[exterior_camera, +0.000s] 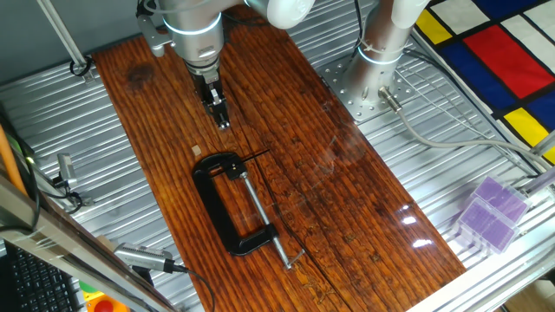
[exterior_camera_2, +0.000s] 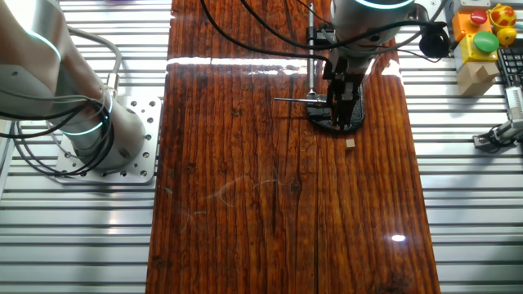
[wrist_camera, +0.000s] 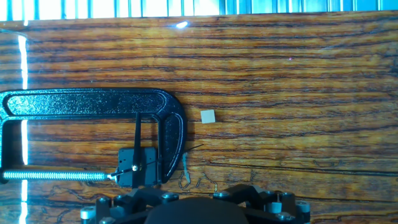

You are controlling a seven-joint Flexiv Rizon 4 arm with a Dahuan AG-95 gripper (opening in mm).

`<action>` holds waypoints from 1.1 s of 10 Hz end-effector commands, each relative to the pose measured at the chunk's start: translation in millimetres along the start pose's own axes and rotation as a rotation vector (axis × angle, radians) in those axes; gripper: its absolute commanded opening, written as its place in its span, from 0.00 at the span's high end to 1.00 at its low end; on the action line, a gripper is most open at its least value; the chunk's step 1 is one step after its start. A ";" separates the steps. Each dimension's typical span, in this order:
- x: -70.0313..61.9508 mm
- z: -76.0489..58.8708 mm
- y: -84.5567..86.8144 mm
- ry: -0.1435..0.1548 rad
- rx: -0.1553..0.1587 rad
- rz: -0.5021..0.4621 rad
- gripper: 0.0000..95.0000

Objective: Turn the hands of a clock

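A black C-clamp (exterior_camera: 212, 204) lies on the wooden table (exterior_camera: 347, 199). Its jaw holds a small black clock (wrist_camera: 138, 169) with a thin black hand pointing up from its white hub. In the hand view the clamp (wrist_camera: 93, 101) fills the left side. My gripper (exterior_camera: 223, 121) hangs just beyond the clamp's fixed end, low over the table, and its fingers look closed together on nothing. In the other fixed view my gripper (exterior_camera_2: 344, 114) hides most of the clamp (exterior_camera_2: 331, 124). The fingertips do not show in the hand view.
A small tan cube (wrist_camera: 208, 116) lies on the wood beside the clamp's bend, also in one fixed view (exterior_camera: 197, 149). Purple boxes (exterior_camera: 490, 212) stand at the right edge. The arm's base (exterior_camera_2: 90, 135) sits off the board. A button box (exterior_camera_2: 482, 28) stands at the far corner.
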State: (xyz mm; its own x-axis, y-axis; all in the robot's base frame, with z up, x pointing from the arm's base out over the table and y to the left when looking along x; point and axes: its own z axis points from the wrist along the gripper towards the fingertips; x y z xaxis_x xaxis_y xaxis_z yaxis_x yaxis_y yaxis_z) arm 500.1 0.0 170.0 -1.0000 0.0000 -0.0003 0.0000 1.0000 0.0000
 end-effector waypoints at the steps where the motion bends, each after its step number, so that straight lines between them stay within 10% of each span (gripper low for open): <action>1: 0.1 0.0 0.0 0.001 -0.110 -0.239 1.00; 11: 0.5 0.1 -0.1 -0.007 -0.107 -0.242 1.00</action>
State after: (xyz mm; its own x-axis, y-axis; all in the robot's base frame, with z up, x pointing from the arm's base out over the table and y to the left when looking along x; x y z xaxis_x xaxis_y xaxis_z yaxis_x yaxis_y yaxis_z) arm 499.9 0.5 170.4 -0.9704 -0.2412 -0.0157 -0.2414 0.9637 0.1144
